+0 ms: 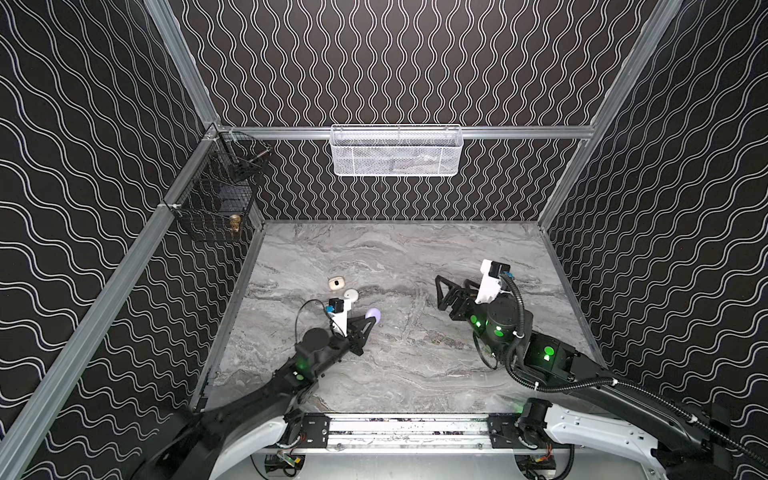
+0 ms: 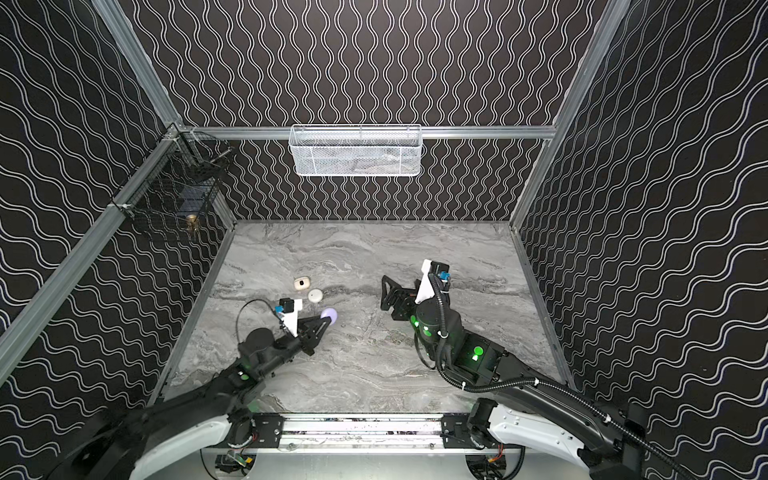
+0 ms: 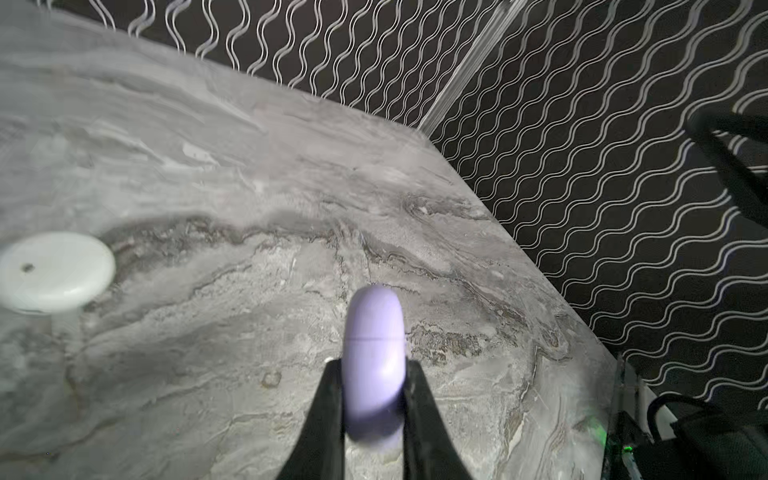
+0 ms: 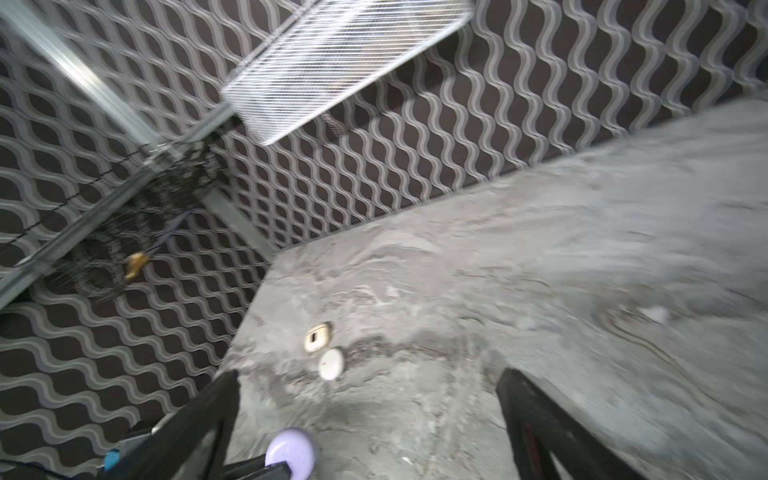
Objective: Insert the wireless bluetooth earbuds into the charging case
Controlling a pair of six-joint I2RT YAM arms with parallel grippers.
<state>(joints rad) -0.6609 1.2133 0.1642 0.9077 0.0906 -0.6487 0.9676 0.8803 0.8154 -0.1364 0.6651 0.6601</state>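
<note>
- In a top view, our left gripper [image 1: 371, 319] has its fingers [image 3: 328, 407] clamped on the lilac charging case [image 3: 376, 353]. The case's lid is shut, and it is held on edge at about 9 o'clock of the table's [image 1: 415, 257] centre.
- Our right gripper [image 1: 440, 294] hangs at 3 o'clock of that case, well apart, fingers [image 4: 519, 403] spread wide with nothing between them.
- A white round case [image 1: 351, 295] lies at 10 o'clock of the lilac one.
- A cream case [image 1: 336, 284] lies just beside the white one, again at 10 o'clock.
- We cannot pick out the earbuds: too small to tell.
</note>
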